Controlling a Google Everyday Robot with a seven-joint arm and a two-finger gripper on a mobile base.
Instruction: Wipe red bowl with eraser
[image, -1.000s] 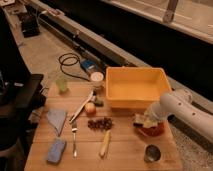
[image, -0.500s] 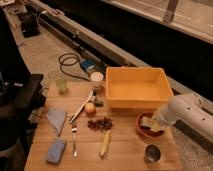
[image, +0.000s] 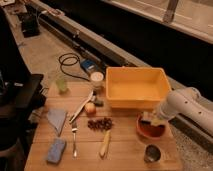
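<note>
End effector (image: 150, 120) over red bowl (image: 150, 131), with eraser (image: 146, 118).

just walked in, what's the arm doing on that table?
The white arm reaches in from the right, and its gripper is down over the red bowl with the eraser at the bowl's back rim, as if wiping it. The bowl sits just in front of the yellow tub, with a small metal cup nearer the table's front edge.
</note>
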